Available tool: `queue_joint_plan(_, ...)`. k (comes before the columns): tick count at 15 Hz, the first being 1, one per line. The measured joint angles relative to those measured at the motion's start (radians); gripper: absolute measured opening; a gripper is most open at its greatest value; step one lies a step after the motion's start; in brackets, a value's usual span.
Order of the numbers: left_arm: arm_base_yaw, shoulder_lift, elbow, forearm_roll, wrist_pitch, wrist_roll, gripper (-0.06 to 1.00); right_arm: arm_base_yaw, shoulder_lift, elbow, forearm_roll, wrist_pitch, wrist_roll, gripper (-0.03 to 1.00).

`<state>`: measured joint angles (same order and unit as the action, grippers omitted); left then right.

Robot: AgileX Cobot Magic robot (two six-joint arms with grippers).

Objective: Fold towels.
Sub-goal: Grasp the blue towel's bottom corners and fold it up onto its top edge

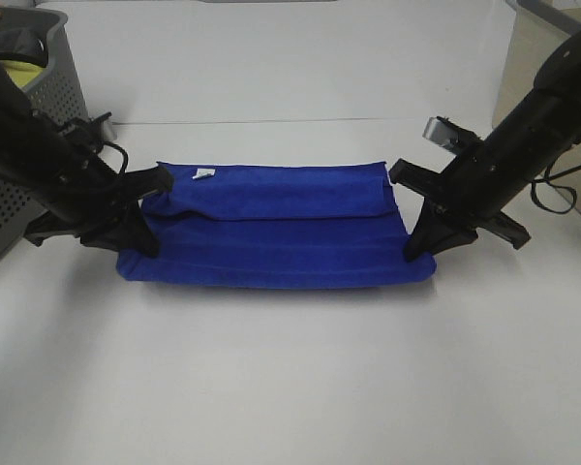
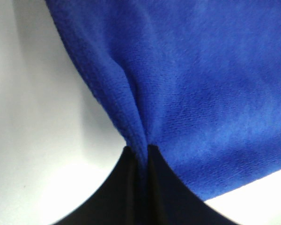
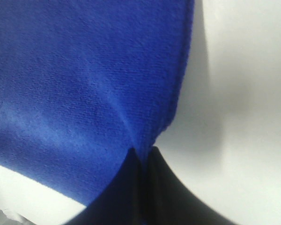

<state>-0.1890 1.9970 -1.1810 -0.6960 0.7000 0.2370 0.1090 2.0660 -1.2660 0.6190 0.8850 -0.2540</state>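
As the left tool (image 1: 148, 248) and right tool (image 1: 416, 254) each pinch a short end of the towel (image 1: 281, 242), part-folded on the table (image 1: 290, 387), a lengthwise fold appears in hand; next, both ends need carrying across evenly.

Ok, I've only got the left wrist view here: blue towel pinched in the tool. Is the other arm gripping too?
Observer: Yes, the right tool is shut on the towel at its opposite end.
Operator: Is the towel lying flat?
Observer: No, a lengthwise fold shows, with a white tag on the far layer.
Operator: Anything beside it?
Observer: A grey basket stands at the table's far left.
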Motion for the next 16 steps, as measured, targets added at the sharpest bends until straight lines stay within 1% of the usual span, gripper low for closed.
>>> queue_joint_plan(3,0.011,-0.001,-0.095,0.004,0.006,-0.062,0.03,0.0,0.001,-0.113,0.0,0.003,0.0,0.0)
queue_joint_plan(6,0.031,0.025,-0.223,0.011,0.008,-0.087,0.03,0.0,0.058,-0.292,-0.002,0.044,0.011,0.0)
queue_joint_plan(9,0.052,0.13,-0.376,0.011,0.024,-0.111,0.03,0.0,0.168,-0.464,-0.055,0.074,0.056,0.0)
queue_joint_plan(11,0.06,0.214,-0.488,0.011,0.025,-0.114,0.03,0.0,0.238,-0.564,-0.08,0.075,0.078,0.0)
queue_joint_plan(12,0.06,0.248,-0.532,0.011,0.025,-0.122,0.03,0.0,0.271,-0.603,-0.084,0.075,0.079,0.0)
queue_joint_plan(13,0.06,0.248,-0.532,0.011,0.025,-0.122,0.03,0.0,0.271,-0.603,-0.084,0.075,0.079,0.0)
queue_joint_plan(14,0.06,0.298,-0.583,0.01,0.025,-0.136,0.03,0.0,0.317,-0.647,-0.087,0.073,0.079,0.0)
queue_joint_plan(16,0.06,0.345,-0.603,0.01,0.025,-0.145,0.04,0.0,0.353,-0.653,-0.091,0.048,0.079,0.0)
